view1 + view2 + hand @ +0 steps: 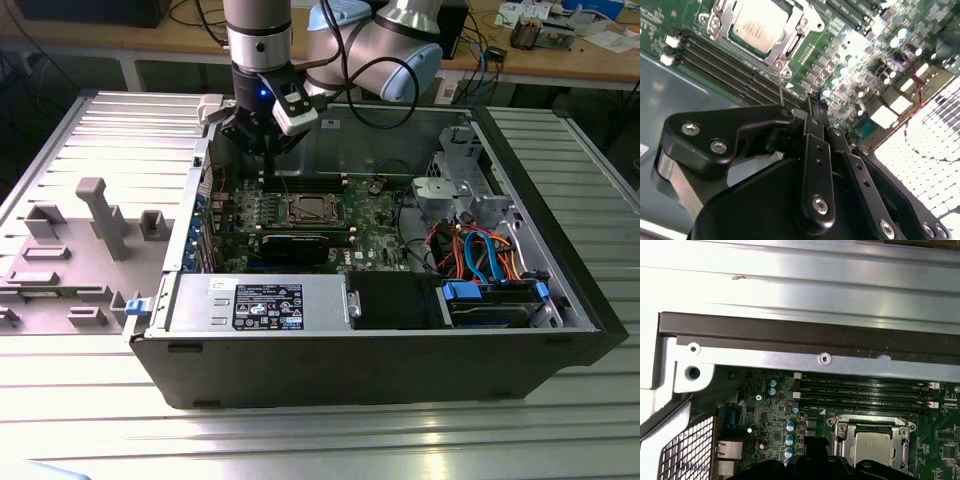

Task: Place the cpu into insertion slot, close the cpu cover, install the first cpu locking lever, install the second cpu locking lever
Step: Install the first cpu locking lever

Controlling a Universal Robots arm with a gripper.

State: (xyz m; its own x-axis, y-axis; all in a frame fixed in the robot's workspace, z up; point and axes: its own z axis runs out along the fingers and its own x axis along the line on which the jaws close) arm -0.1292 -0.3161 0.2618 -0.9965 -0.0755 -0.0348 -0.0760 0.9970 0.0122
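Note:
The cpu [757, 25] lies flat in the insertion slot [310, 208] on the green board, silver top up. The shiny cpu cover [791, 39] is folded down around it, and both wrist views show this. A thin wire locking lever [782, 89] sticks out from the socket's corner toward my gripper [815, 104] and ends behind its black linkage. Whether the fingers touch it is hidden. The fingers converge with no gap between them. In the exterior view the gripper [266, 160] hangs over the memory slots just behind the socket.
A black graphics card [295, 246] lies in front of the socket. The power supply [255, 303] and the drive bay with blue cables [490, 265] fill the case front and the exterior view's right. The case wall [790, 335] is close behind the gripper. A grey fixture tray [90, 240] stands outside on the left.

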